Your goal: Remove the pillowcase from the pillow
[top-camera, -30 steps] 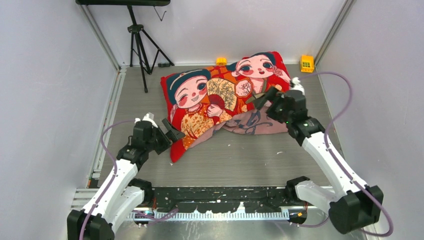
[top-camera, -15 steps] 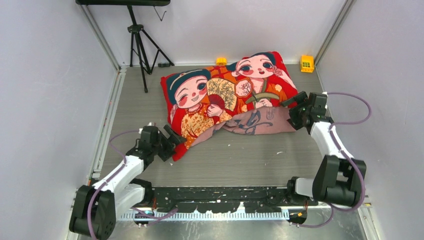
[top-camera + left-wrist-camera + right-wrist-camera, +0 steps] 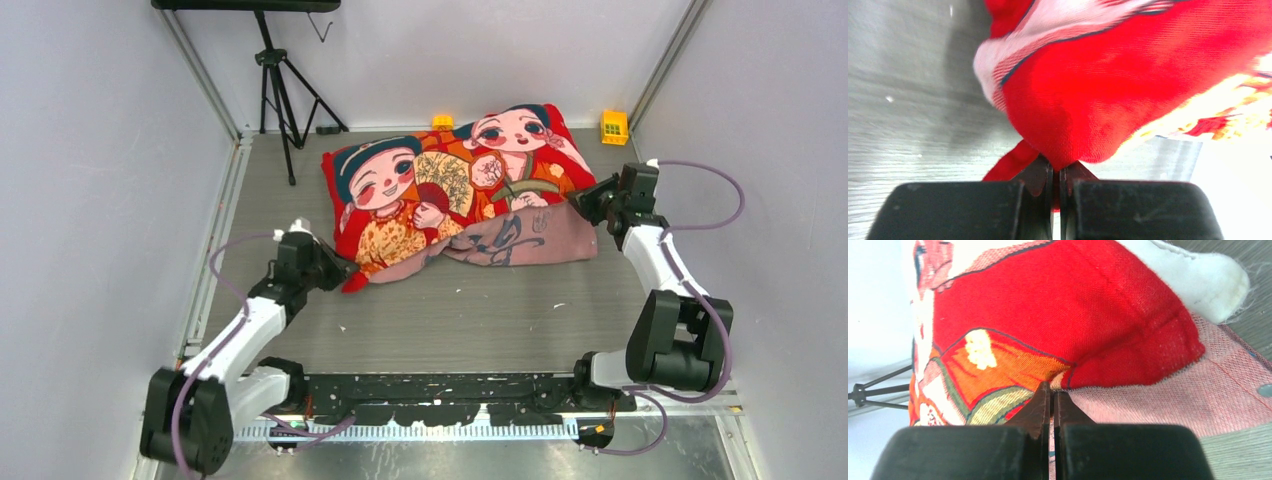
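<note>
**Top external view: each arm pinches one end of the pillowcase**

The left arm rises from its base at the near left corner, elbow bent. Its forearm slants up and inward across the table [image 3: 450, 320]. The left gripper [image 3: 338, 274] sits at the near left corner of the pillowcase [image 3: 450, 190], low over the tabletop. In the left wrist view the two dark fingers are almost together, with only a thin slit between them. A bunched point of red fabric is squeezed in that slit.

The pillowcase lies across the middle of the table toward the far wall, printed side up. It looks stuffed. Along its near edge the pinkish-grey inside [image 3: 520, 240] is turned out in a wrinkled band.

The right arm folds at its elbow by the right wall and reaches forward and inward. The right gripper [image 3: 585, 203] meets the cover's right end. In the right wrist view its fingers are also nearly together, clamping the cloth where the red print meets the pink lining. A white corner of the pillow [image 3: 1208, 280] pokes out beyond the red fabric there.
</note>
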